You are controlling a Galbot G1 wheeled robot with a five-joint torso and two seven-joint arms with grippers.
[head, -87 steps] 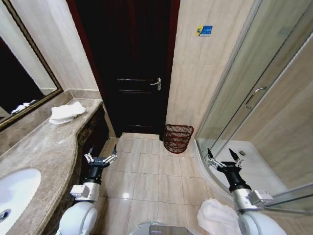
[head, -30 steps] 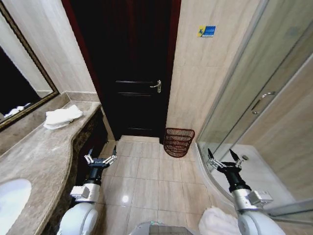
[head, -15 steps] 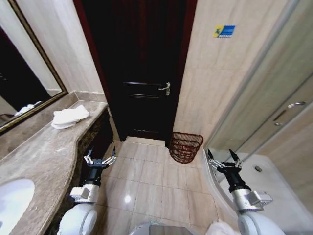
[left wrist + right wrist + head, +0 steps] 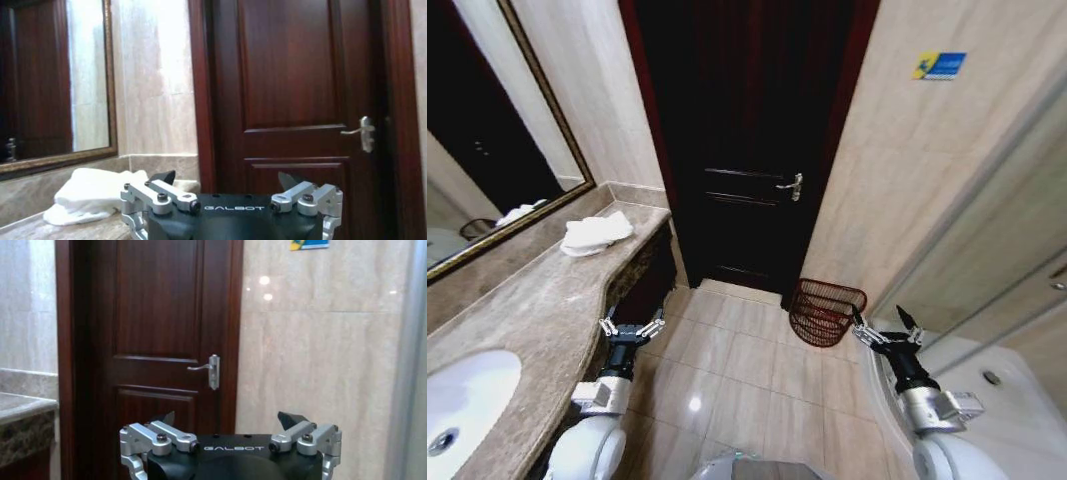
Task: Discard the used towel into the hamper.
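Head view, nearest first: left gripper (image 4: 632, 328) raised low beside the vanity counter (image 4: 517, 320), fingers spread and holding nothing; right gripper (image 4: 888, 333) raised on the other side, likewise spread and bare. Just beyond the right gripper's jaws and a little toward the middle, the hamper (image 4: 826, 312) — dark reddish-brown open weave, standing on the floor tiles against the wall, beside the dark door (image 4: 747, 150). Well beyond the left gripper's jaws and off to their outer side, a white towel (image 4: 595, 233) lying crumpled on the far end of the counter, under the mirror (image 4: 497, 150). Nearer, a white sink (image 4: 467, 395) set into the same counter.

Judged from this: nothing done yet — towel not picked up, hamper apparently without it, both hands free. Left to do: reach the towel, grasp it, carry it across to the hamper, drop it in.

Writing: "GALBOT" on each gripper body in the wrist views, at left (image 4: 231, 208) and right (image 4: 231, 448). A small blue-and-yellow sticker (image 4: 939, 65) high on the wall beyond the right jaws — text too small to read.
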